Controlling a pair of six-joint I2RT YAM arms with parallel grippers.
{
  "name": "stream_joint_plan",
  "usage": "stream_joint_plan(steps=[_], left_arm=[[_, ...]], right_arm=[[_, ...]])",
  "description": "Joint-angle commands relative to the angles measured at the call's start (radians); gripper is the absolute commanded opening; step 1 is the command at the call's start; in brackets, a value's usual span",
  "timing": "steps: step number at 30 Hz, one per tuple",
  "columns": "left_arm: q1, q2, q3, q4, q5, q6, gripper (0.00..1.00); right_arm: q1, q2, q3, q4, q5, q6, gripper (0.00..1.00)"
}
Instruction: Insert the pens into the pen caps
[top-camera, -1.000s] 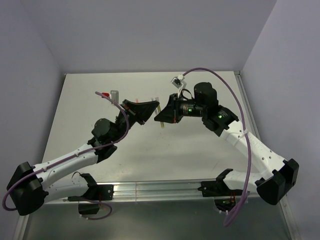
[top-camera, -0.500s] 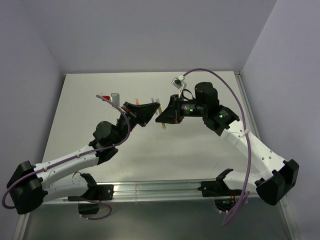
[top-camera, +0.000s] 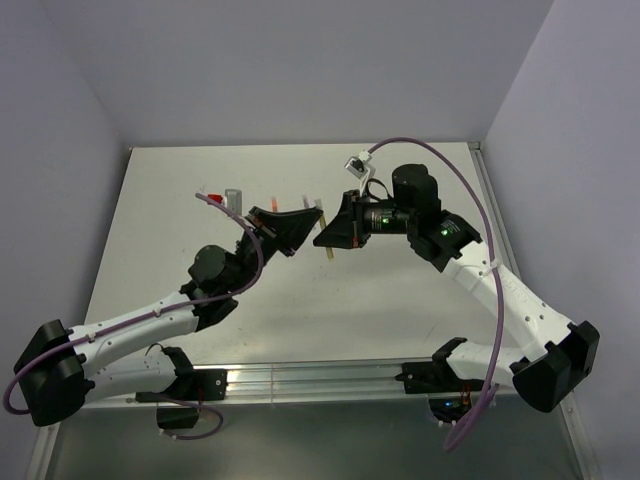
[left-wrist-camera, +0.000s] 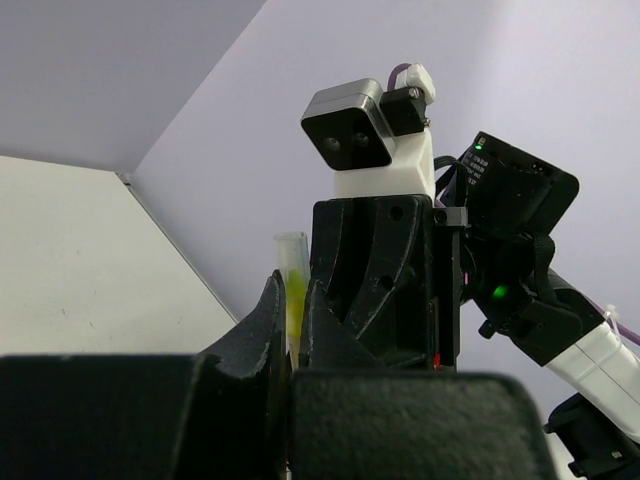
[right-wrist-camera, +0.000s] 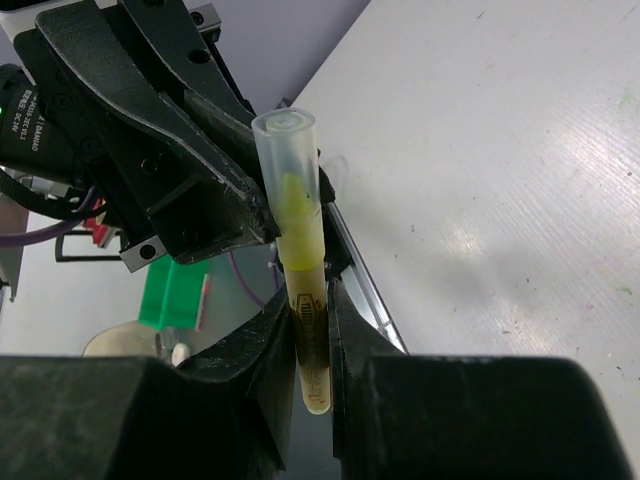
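The right gripper is clamped on the yellow-green pen, holding it roughly upright between the two arms with its tip inside the translucent cap. The dark print on the barrel (small and blurred) cannot be read. The left gripper has its jaws pressed together right at that cap, though I cannot tell whether they pinch it, and white lettering on the motor housing behind it looks like DAMIAO.

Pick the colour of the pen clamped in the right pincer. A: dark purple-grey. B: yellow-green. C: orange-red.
B: in the right wrist view, the right pincer is closed on a yellow-green pen, whose tip sits inside a translucent cap.
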Motion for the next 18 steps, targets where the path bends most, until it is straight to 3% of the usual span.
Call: stream_joint_plan(steps=[1, 7, 10, 13, 18], left_arm=[[-0.156, 0.024, -0.071, -0.199, 0.442, -0.012, 0.0], [-0.158, -0.006, -0.041, -0.249, 0.372, 0.013, 0.0], [-0.139, -0.024, 0.016, -0.338, 0.266, 0.046, 0.0], [-0.071, -0.039, 0.117, -0.421, 0.189, 0.061, 0.06], [0.057, -0.096, 0.208, -0.585, 0.062, 0.098, 0.25]], right_arm=[[-0.113, -0.005, 0.052, 0.386, 0.333, 0.046, 0.0], [-0.114, 0.004, 0.055, 0.385, 0.307, 0.05, 0.0], [-0.111, 0.006, 0.058, 0.359, 0.291, 0.046, 0.0], [-0.1, 0.007, 0.06, 0.304, 0.316, 0.014, 0.0], [-0.096, 0.082, 0.147, 0.1, 0.455, -0.052, 0.0]])
